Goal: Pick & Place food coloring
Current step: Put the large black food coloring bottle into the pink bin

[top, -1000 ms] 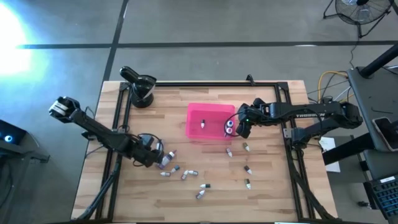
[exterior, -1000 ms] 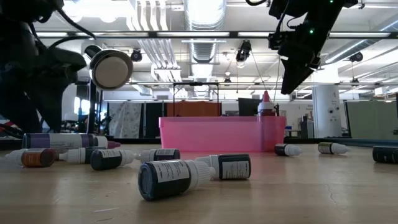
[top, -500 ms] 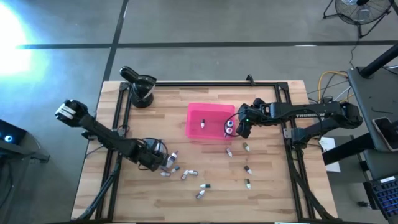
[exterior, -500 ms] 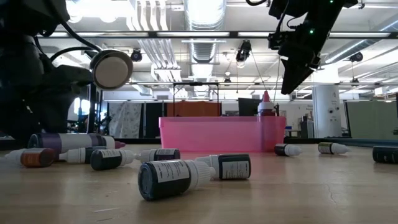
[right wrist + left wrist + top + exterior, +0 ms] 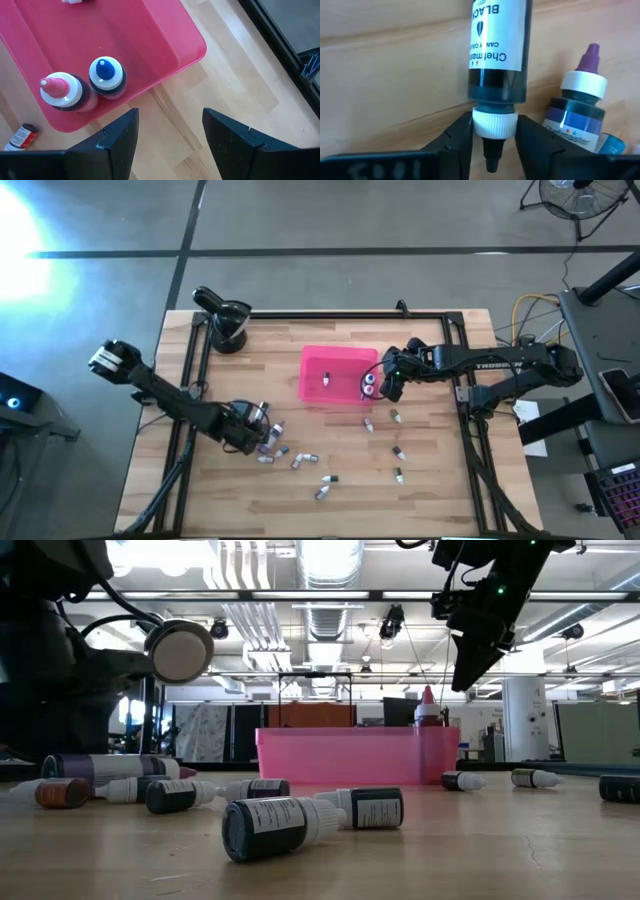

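Note:
Several tiny food coloring bottles (image 5: 325, 479) lie scattered on their sides on the wooden table, near the middle and the near edge. In the pink tray (image 5: 306, 385) one bottle (image 5: 326, 376) lies flat. Two stand upright at its right end: a pink-capped one (image 5: 57, 90) and a blue-capped one (image 5: 106, 75). My left gripper (image 5: 262, 437) is low at the left end of the scatter, shut on a black-labelled bottle (image 5: 497, 45). My right gripper (image 5: 386, 386) hangs open above the tray's right end (image 5: 170, 145) and holds nothing. My left gripper pinches the black-labelled bottle by its white cap (image 5: 494, 124), one finger (image 5: 457, 145) on each side of it. The fingers come at it from the cap end, along the bottle. The body stretches away from them over the wood. I cannot tell whether it is lifted.
A purple-tipped bottle (image 5: 580, 105) lies right beside the held one. A black round-headed stand (image 5: 226, 320) sits at the table's far left. A black frame (image 5: 195, 360) runs along the table's sides. Bare wood lies at the near left and near right.
My left gripper has moved a little toward the table's near edge and right, into the left end of the scattered bottles. My right arm has kept still.

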